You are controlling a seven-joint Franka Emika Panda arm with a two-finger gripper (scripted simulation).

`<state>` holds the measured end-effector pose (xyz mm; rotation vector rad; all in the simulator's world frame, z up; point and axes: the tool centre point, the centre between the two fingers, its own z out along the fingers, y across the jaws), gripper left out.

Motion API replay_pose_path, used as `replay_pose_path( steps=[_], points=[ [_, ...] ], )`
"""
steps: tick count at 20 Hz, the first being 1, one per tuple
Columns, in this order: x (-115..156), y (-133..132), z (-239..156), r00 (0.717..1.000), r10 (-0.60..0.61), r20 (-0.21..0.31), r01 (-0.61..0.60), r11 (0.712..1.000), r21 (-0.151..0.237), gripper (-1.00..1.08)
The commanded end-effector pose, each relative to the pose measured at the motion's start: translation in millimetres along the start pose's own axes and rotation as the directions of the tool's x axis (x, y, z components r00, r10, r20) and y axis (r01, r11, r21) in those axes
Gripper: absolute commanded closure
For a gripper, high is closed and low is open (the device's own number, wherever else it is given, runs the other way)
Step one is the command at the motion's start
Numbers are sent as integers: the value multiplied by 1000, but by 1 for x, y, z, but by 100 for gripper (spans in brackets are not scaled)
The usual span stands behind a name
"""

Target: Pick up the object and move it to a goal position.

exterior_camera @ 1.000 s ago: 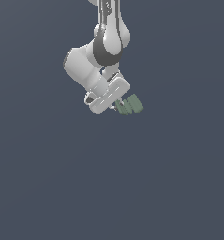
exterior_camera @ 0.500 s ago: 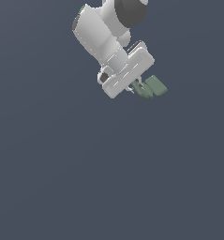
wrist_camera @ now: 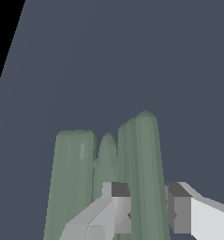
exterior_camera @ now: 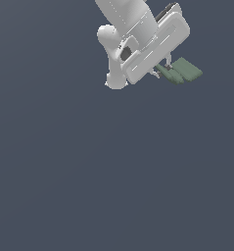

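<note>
1. Flat, plain slate-grey ground [exterior_camera: 89, 171] filling the whole exterior view, edge to edge.
2. No seam, edge or leg visible; cannot tell whether a desk, a floor or mere backdrop.
3. Even in tone from upper left to lower right of the frame, without texture or marking.
4. Nothing seen lying directly on it anywhere in the exterior view.
5. Same slate-grey surface [wrist_camera: 132, 56] across most of the wrist view, ending along a slanted line at the upper left of that frame.
6. Beyond that line, a black wedge [wrist_camera: 3, 37] in the upper left corner.
</note>
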<state>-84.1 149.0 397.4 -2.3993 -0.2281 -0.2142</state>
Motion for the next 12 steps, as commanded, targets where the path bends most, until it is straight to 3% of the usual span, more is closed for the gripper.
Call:
replay_pose_path(
  steps=[1, 6, 12],
  points=[
    [6, -15, -5, 1000, 2, 0, -2, 1000, 1, 108],
    [14, -31, -11, 1000, 2, -1, -2, 1000, 3, 108],
    [16, -32, -12, 1000, 1, -1, -1, 1000, 3, 108]
  ],
)
